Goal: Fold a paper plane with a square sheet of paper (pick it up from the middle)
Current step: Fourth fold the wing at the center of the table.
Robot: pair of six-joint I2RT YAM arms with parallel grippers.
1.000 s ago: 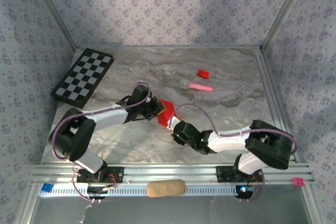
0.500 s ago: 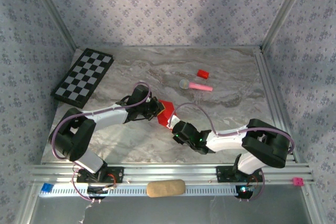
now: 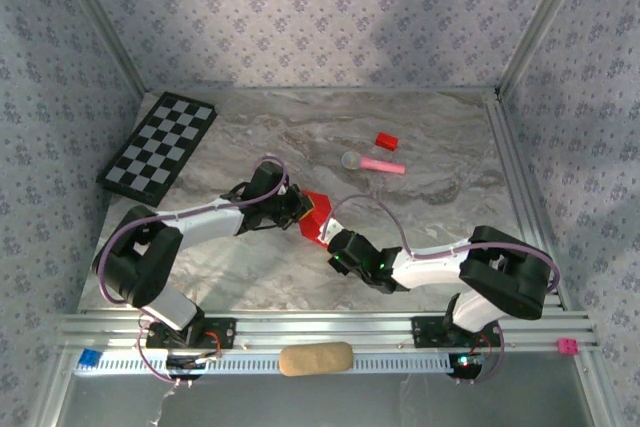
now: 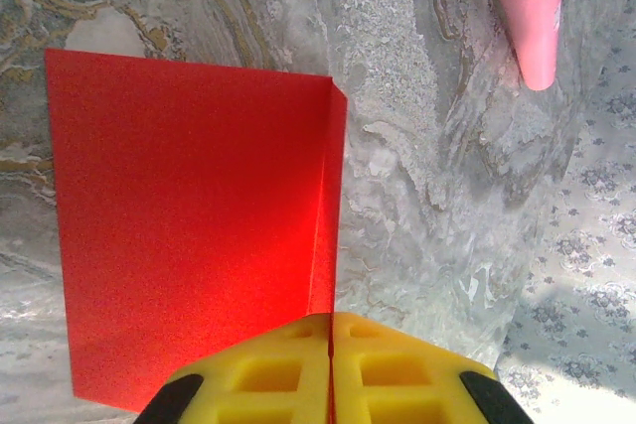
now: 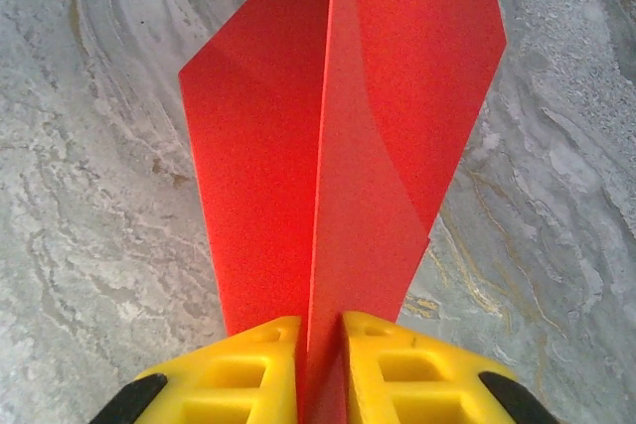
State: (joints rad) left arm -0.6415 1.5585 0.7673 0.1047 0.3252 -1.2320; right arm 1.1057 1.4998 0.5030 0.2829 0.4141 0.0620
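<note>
Nearest you, at the bottom of the overhead frame, a tan pad [image 3: 315,358] lies on the rail between the two arm bases, out of the work. Above it, your right hand [image 5: 320,323] reaches up and left toward the middle of the table [image 3: 250,267]. Its yellow fingers stand on either side of a raised crease in the square sheet of paper [image 5: 348,146]. A slim gap filled with red shows between them, so you cannot tell whether they are pinching or only bracketing the ridge.

The sheet sits at the centre of the overhead frame, between the two hands. It is already creased and partly doubled over, with its flaps falling away to each side. Your left hand [image 4: 330,320] reaches in from the left and is clamped tight on the paper's edge, the fingers meeting with the red fold between them. My reading is that it anchors the sheet so the other hand can take the crease from the opposite end.

Farther up, right of centre, the pink stick [image 3: 380,164] with its grey round head lies apart from the work, and the small red block [image 3: 386,141] lies just beyond it. At upper left the checkerboard [image 3: 160,145] rests flat. Nothing here serves as a container: every loose thing lies straight on the table.
</note>
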